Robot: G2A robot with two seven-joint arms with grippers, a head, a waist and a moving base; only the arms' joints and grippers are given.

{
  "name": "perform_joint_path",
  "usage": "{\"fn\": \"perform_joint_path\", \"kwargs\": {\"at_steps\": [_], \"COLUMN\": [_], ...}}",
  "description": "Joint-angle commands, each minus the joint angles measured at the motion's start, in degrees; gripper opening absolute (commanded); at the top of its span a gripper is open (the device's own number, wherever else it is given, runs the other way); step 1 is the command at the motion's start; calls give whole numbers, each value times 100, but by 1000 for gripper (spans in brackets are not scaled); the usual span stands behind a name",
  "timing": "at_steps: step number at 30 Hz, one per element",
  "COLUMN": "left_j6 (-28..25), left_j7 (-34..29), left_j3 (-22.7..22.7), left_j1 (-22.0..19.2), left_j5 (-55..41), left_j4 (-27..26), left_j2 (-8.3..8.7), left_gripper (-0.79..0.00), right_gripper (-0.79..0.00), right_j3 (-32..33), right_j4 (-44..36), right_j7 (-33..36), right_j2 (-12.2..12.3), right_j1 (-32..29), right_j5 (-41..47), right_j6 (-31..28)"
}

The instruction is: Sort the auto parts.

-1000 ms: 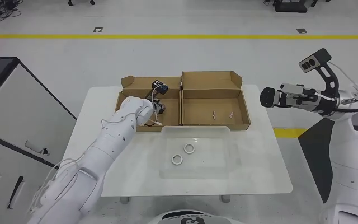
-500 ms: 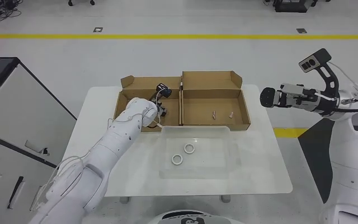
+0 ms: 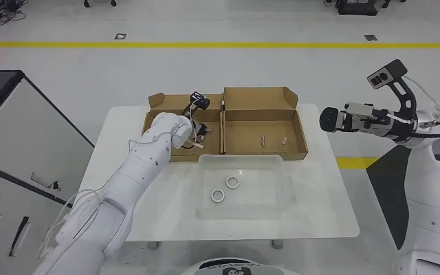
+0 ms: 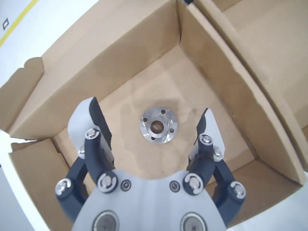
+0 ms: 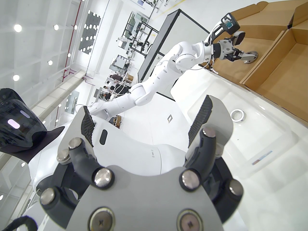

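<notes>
A round metal flange (image 4: 158,127) with a centre bore and small bolt holes lies flat on the floor of the left cardboard box (image 4: 134,49). My left gripper (image 4: 149,109) hangs open just above it, with one finger on each side and neither touching it. In the top view the left gripper (image 3: 197,128) sits inside the left box (image 3: 148,125) near its right wall. My right gripper (image 5: 146,105) is open and holds nothing. It is off the table's right side (image 3: 328,118). Two white rings (image 3: 233,183) (image 3: 218,196) lie in the clear tray (image 3: 240,159).
The right cardboard box (image 3: 247,134) adjoins the left one and holds two small pins (image 3: 264,141) (image 3: 282,141). The clear tray stands in front of both boxes. A light panel (image 3: 41,137) stands to the left of the white table (image 3: 323,206).
My left arm's wrist has shifted slightly toward the back of the left box. The right arm has stayed still.
</notes>
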Motion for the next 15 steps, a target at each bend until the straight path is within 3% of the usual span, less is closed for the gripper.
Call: {"fn": "perform_joint_path", "kwargs": {"at_steps": [1, 5, 10, 15], "left_j6": [-41, -164, -582, -1060], "left_j7": [-63, -378, -1017, -1627], "left_j3": [-172, -604, -1223, -1580], "left_j1": [74, 386, 1123, 1852], "left_j5": [13, 205, 309, 276], "left_j4": [-370, -1471, -3145, -4410], "left_j2": [70, 266, 525, 695], "left_gripper": [0, 0, 0, 0], "right_gripper": [0, 0, 0, 0], "right_j3": [0, 0, 0, 0], "right_j4": [0, 0, 0, 0], "right_j7": [0, 0, 0, 0], "right_j2": [0, 0, 0, 0], "right_j1": [0, 0, 0, 0], "right_j5": [0, 0, 0, 0], "right_j6": [0, 0, 0, 0]}}
